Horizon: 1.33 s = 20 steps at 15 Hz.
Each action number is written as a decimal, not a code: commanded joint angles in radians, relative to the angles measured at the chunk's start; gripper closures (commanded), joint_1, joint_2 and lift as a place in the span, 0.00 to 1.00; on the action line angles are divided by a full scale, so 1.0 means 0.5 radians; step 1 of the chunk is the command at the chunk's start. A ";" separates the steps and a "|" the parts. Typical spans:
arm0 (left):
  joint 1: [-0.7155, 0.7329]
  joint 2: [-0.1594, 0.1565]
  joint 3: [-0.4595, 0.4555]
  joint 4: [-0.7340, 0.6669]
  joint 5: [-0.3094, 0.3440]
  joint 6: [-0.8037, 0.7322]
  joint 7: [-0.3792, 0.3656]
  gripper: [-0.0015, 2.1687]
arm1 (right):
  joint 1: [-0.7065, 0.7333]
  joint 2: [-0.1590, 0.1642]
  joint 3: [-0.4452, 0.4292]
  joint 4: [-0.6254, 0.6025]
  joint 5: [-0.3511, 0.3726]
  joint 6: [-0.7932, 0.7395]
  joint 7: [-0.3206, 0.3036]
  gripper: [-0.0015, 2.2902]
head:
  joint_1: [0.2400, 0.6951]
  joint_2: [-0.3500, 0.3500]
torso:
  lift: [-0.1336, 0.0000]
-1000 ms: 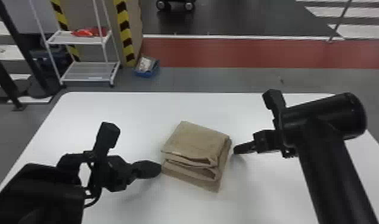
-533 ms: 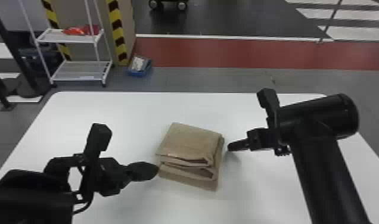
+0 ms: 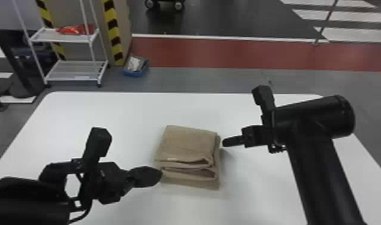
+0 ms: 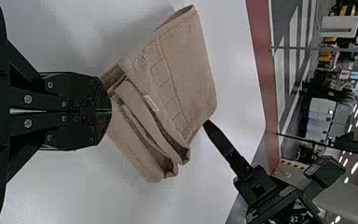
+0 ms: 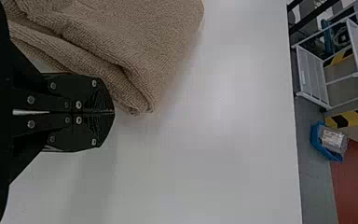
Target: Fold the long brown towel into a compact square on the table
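Head view: we find the towel lying on the counter, already doubled into a thick, roughly square stack. Its layered folds face our near side, and the bottom layer juts out past those above it.

Left pincer: fingers pressed together, no cloth between them; its tip is at the stack's near left side. We cannot tell whether it touches the cloth or sits just beside it. Right pincer: fingers likewise meeting, holding nothing, just beside the stack's right side. In the left wrist view we note a small pale tag on the cloth, by the loose folds.

Step in hand, our judgement: the main folding looks done, and what is left is squaring up, with a pincer at each side as though to pat or nudge the edges true. The next move probably calls for light, even pushes inward, then both arms drawing clear. We would keep contact low and gentle: a hard push on one side could skew the stack or slide the upper layers off the base. We would leave the outline as it is if the protruding layer is acceptable.
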 commanded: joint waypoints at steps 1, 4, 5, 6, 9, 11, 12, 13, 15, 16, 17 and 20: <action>0.017 -0.001 -0.021 -0.027 0.003 0.000 -0.006 0.83 | 0.001 0.002 -0.001 0.007 -0.006 -0.060 -0.013 0.88 | 1.00 0.41 | 0.08; 0.020 -0.004 -0.027 -0.027 0.003 -0.006 0.018 0.83 | -0.002 0.002 0.002 0.010 -0.012 -0.060 -0.007 0.88 | 1.00 0.40 | 0.08; -0.005 -0.001 -0.006 -0.027 0.006 -0.006 0.025 0.83 | 0.001 0.002 0.002 0.010 -0.009 -0.035 -0.001 0.88 | 1.00 0.40 | 0.08; -0.045 0.002 0.012 -0.017 0.006 0.000 0.046 0.83 | 0.016 0.002 0.002 0.007 -0.009 -0.041 -0.001 0.88 | 1.00 0.40 | 0.08; -0.082 -0.001 0.037 0.056 -0.013 -0.006 0.147 0.83 | 0.025 0.002 0.008 0.004 -0.009 -0.041 -0.001 0.88 | 1.00 0.43 | 0.08; -0.109 0.005 0.031 0.145 -0.025 -0.006 0.169 0.83 | 0.025 0.002 0.017 0.004 -0.012 -0.054 -0.007 0.88 | 1.00 0.44 | 0.08; -0.109 0.008 0.019 0.173 -0.031 -0.006 0.169 0.83 | 0.025 0.002 0.017 0.007 -0.012 -0.066 -0.010 0.88 | 1.00 0.45 | 0.08; -0.106 0.005 0.012 0.182 -0.022 -0.006 0.160 0.83 | 0.019 0.002 0.017 0.010 -0.015 -0.078 -0.013 0.88 | 1.00 0.45 | 0.08; -0.091 -0.001 -0.021 0.185 -0.016 -0.012 0.153 0.83 | 0.013 0.002 0.017 0.041 -0.027 -0.115 -0.019 0.88 | 1.00 0.45 | 0.08; -0.088 -0.004 -0.030 0.185 -0.013 -0.012 0.150 0.83 | 0.013 0.002 0.014 0.056 -0.052 -0.158 -0.025 0.88 | 1.00 0.45 | 0.08; -0.085 -0.004 -0.037 0.182 -0.006 -0.012 0.144 0.83 | 0.013 0.002 0.011 0.077 -0.067 -0.213 -0.032 0.88 | 1.00 0.44 | 0.08; -0.060 -0.004 -0.043 0.154 0.003 -0.012 0.129 0.83 | 0.013 0.002 0.002 0.096 -0.107 -0.299 -0.041 0.88 | 1.00 0.43 | 0.08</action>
